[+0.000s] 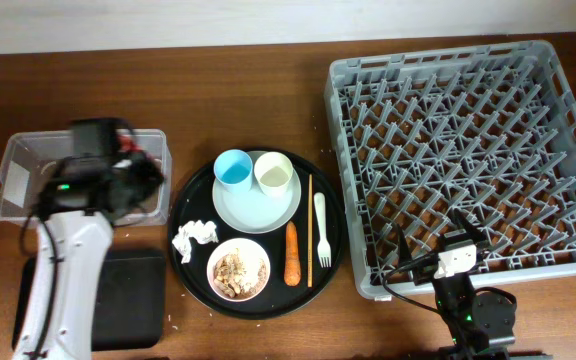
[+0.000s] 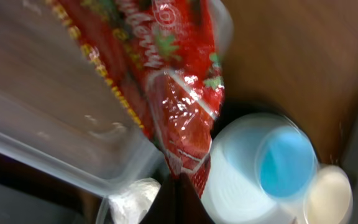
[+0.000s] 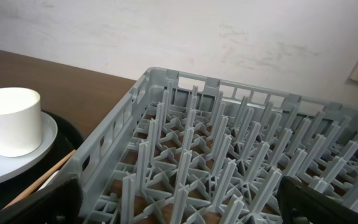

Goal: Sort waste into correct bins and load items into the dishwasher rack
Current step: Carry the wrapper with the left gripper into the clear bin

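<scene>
My left gripper [image 1: 133, 178] is shut on the red shiny wrapper [image 2: 179, 93], which hangs over the right end of the clear tub [image 1: 28, 160]. The light blue cup [image 1: 234, 167] and cream cup [image 1: 274, 173] stand on the pale plate [image 1: 258, 205]. The white bowl [image 1: 238, 268] holds beige scraps. The tissue [image 1: 195, 236], carrot [image 1: 292, 254], chopsticks [image 1: 310, 230] and fork [image 1: 322, 230] lie around it. My right gripper [image 3: 179, 208] is open and empty at the near edge of the grey rack [image 1: 468, 150].
The dishes and waste all sit on a large round black tray [image 1: 181, 205] in the middle. The shallow black tray [image 1: 133, 290] lies in front of the clear tub, partly under my left arm. A pale wall stands behind the table.
</scene>
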### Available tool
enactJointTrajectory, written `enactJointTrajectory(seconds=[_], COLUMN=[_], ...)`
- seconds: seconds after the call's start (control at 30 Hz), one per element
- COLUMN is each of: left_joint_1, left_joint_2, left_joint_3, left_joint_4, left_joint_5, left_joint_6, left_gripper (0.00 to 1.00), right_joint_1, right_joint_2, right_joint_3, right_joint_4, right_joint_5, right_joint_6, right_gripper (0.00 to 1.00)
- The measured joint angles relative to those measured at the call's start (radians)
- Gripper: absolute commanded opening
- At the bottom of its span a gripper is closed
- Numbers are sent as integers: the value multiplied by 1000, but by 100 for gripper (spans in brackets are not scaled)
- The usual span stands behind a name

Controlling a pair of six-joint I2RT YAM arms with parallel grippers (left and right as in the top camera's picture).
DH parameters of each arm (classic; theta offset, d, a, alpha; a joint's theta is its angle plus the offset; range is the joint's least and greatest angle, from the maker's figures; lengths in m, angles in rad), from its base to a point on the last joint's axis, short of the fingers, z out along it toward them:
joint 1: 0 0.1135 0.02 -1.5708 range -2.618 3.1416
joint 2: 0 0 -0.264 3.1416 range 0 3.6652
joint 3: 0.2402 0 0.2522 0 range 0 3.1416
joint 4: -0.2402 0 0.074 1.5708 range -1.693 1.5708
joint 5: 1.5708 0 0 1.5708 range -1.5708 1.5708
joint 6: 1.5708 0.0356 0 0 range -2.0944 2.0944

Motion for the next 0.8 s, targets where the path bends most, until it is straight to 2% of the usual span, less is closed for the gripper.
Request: enactJointTrajectory(seconds=[0.07, 0.17, 0.33, 0.47, 0.53, 0.57, 0.6, 0.67, 0.8], left_joint_1=[146, 247, 311, 365, 384, 386, 386, 386, 386], left_joint_2=[0, 3, 168, 293, 327, 328, 328, 328, 328], left_joint_3=[0, 2, 8, 8, 8, 8, 8, 8, 19], left_joint_4=[65, 158, 322, 346, 352, 366, 373, 374, 333], left_joint_5=[-18, -23, -31, -33, -33, -22, -10, 6, 34], left_joint_6=[1, 1, 1, 1, 0, 0, 0, -1, 0], left_gripper=[1, 1, 1, 3, 31, 50, 54, 70, 70], right_joint_1=[0, 0, 0, 0, 0, 0, 0, 0, 0], right_joint_2=[0, 0, 0, 0, 0, 0, 0, 0, 0], right_joint_3=[0, 0, 0, 0, 0, 0, 0, 0, 0], right_joint_4=[0, 0, 0, 0, 0, 0, 0, 0, 0], right_joint_5=[0, 0, 0, 0, 0, 0, 0, 0, 0], right_joint_6=[0, 0, 0, 0, 0, 0, 0, 0, 0], right_gripper=[99, 99, 99, 99, 98, 99, 99, 99, 99])
